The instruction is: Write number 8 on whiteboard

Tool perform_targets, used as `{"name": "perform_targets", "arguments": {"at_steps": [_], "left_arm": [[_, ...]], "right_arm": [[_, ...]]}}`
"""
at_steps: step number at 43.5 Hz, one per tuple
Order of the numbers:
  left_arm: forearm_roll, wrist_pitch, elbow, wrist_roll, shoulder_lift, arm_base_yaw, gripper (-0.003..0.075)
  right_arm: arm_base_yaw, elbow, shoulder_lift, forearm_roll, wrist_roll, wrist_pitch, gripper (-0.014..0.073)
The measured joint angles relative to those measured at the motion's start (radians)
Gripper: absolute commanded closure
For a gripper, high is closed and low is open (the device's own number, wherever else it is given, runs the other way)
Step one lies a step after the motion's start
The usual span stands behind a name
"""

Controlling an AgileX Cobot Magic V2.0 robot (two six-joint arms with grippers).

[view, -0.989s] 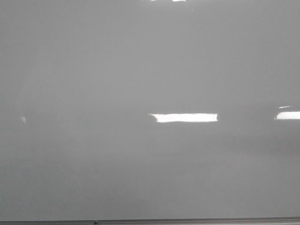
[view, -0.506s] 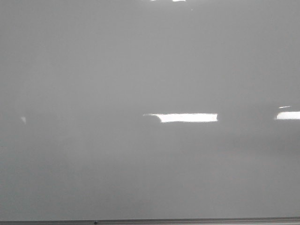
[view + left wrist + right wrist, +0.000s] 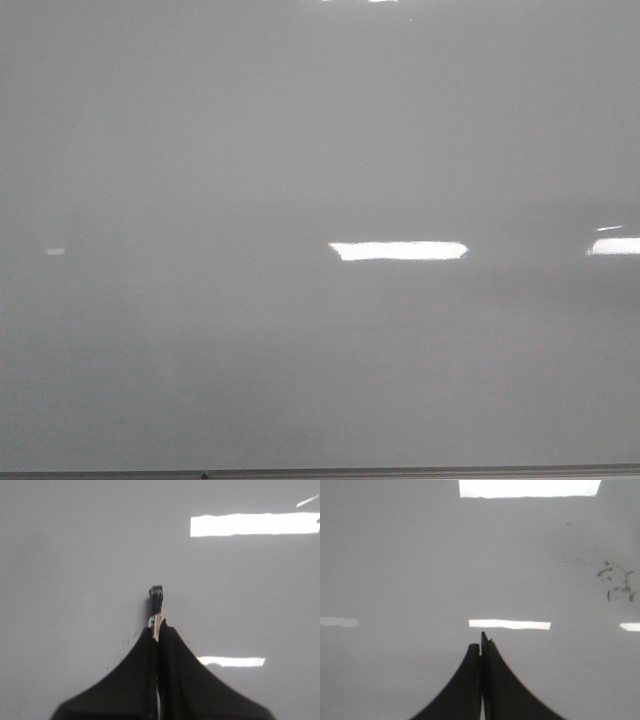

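The glossy light-grey whiteboard (image 3: 300, 150) fills the front view, with its thin grey frame edge (image 3: 320, 472) along the bottom. No drawn number 8 shows in any view. Neither arm shows in the front view. In the left wrist view my left gripper (image 3: 158, 626) is shut on a marker (image 3: 156, 600), whose black tip sticks out past the fingertips over the whiteboard (image 3: 75, 555). In the right wrist view my right gripper (image 3: 481, 645) is shut and empty over the whiteboard (image 3: 395, 555).
Bright white light reflections lie on the board (image 3: 398, 250). Faint dark smudges of old marker sit on the board in the right wrist view (image 3: 617, 582). A few tiny specks lie beside the left fingers (image 3: 131, 637).
The bright reflection in the middle of the front view was partly dimmed at its left end half a second ago and is now whole again; the small glint at the left has widened.
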Motion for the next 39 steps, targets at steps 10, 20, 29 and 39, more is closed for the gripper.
{"name": "perform_targets", "arguments": {"at_steps": [10, 20, 29, 39], "left_arm": [[0.000, 0.159, -0.263, 0.000, 0.045, 0.000, 0.0741], [-0.001, 0.350, -0.526, 0.000, 0.199, 0.000, 0.0741], [-0.001, 0.497, -0.634, 0.000, 0.320, 0.000, 0.0741], [-0.001, 0.604, -0.629, 0.000, 0.411, 0.000, 0.0741]], "right_arm": [[0.000, -0.239, 0.052, 0.000, 0.000, 0.169, 0.0701], [0.000, -0.462, 0.257, 0.000, 0.000, 0.331, 0.0701], [0.000, -0.587, 0.429, 0.000, 0.000, 0.472, 0.0701], [0.000, -0.602, 0.566, 0.000, 0.000, 0.569, 0.0701]]}}
